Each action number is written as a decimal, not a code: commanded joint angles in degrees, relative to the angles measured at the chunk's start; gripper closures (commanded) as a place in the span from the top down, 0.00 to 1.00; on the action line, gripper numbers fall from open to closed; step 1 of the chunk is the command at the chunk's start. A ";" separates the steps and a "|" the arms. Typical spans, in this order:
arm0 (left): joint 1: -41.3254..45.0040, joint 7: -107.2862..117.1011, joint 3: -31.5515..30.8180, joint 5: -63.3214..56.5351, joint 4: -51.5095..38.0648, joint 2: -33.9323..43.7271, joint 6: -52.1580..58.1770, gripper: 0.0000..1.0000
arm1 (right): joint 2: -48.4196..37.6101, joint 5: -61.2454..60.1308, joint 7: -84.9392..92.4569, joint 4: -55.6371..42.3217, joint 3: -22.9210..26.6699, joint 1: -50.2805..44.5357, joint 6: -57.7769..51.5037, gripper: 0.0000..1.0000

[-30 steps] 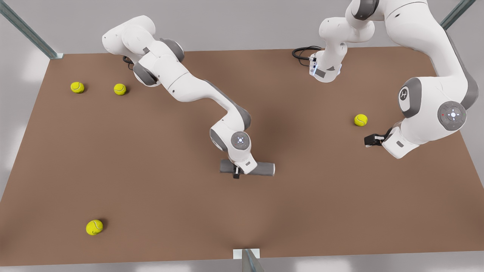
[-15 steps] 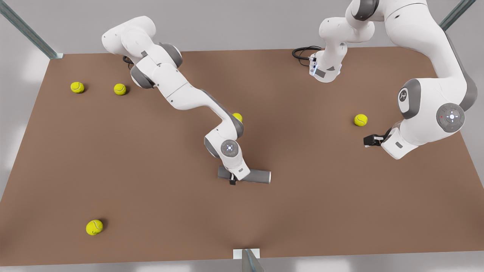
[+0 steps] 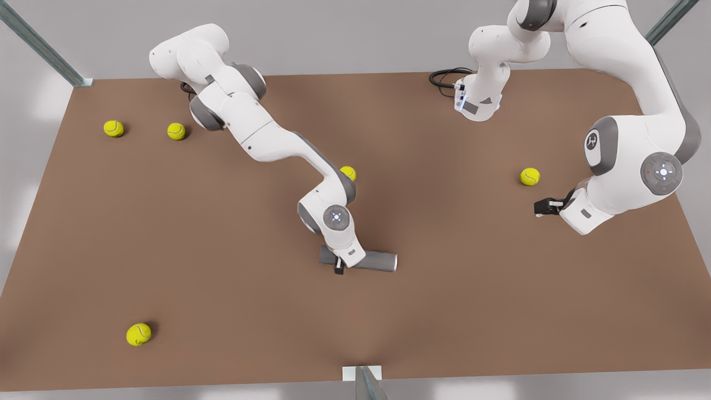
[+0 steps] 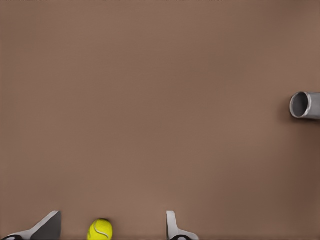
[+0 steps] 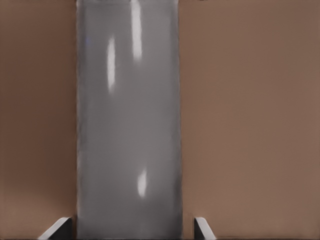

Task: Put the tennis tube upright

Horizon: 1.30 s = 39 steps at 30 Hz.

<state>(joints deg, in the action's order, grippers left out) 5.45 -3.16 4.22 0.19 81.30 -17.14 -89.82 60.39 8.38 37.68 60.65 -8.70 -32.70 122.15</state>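
Observation:
The tennis tube point(image 3: 377, 260) is a grey cylinder lying on its side on the brown table point(image 3: 222, 289), near the middle. My right gripper point(image 3: 343, 262) is down over it, open, with one finger on either side. In the right wrist view the tennis tube point(image 5: 128, 120) runs between the fingertips point(image 5: 60, 229); one finger is at the tube's edge, and a narrow strip of table shows at the other. My left gripper point(image 3: 541, 207) waits open at the front view's right, high over the table. The left wrist view shows the tube's open end point(image 4: 302, 105) farther off.
Several yellow-green tennis balls lie about: two point(image 3: 113, 128) point(image 3: 176, 131) at the far left, one point(image 3: 139, 334) at the near left, one point(image 3: 348, 173) behind the right arm, one point(image 3: 530, 176) by the left gripper point(image 4: 114, 226). A metal post point(image 3: 364, 380) stands at the near edge.
The right arm and the tube under its gripper shifted together toward the near edge, most of it in the first half second. The left arm barely moved.

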 commanded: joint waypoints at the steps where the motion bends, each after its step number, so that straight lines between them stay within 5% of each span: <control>1: 0.00 0.00 0.00 -0.02 0.00 0.00 0.00 1.00 | -0.36 -0.64 0.02 -0.10 0.00 0.09 -1.11 1.00; 8: 0.08 0.26 -0.09 4.00 0.61 -0.78 0.26 1.00 | -21.00 -7.94 -0.42 -2.12 0.35 5.18 -28.45 1.00; 10: -0.27 -0.09 0.00 8.24 0.61 -2.63 -0.88 1.00 | -32.68 -6.62 -0.51 -0.81 6.49 7.47 -31.79 1.00; 11: -0.36 0.26 0.00 12.36 0.61 -3.51 -0.88 1.00 | -37.44 -6.97 -1.47 2.44 10.63 8.70 -33.29 1.00; 15: -4.57 -7.73 0.35 45.67 3.43 -13.97 2.98 1.00 | -51.42 -6.97 -26.95 17.30 10.28 17.84 -35.05 1.00; 17: -3.17 -17.92 0.35 58.42 10.45 -15.99 2.03 1.00 | -51.34 -6.62 -32.41 17.22 1.06 24.61 -34.87 1.00; 24: 7.91 -25.58 -3.78 68.27 17.84 -20.21 -17.93 1.00 | -48.79 -4.69 -52.71 17.13 0.62 20.48 -34.78 1.00; 39: 7.73 -31.55 -6.59 71.88 18.19 -24.43 -19.25 1.00 | -46.86 -1.61 -52.98 16.43 1.14 20.57 -36.10 1.00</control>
<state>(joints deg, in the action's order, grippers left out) 13.18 -35.28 -2.37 71.93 99.95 -41.57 -109.07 13.49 6.77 -15.29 77.08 -7.59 -12.13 86.04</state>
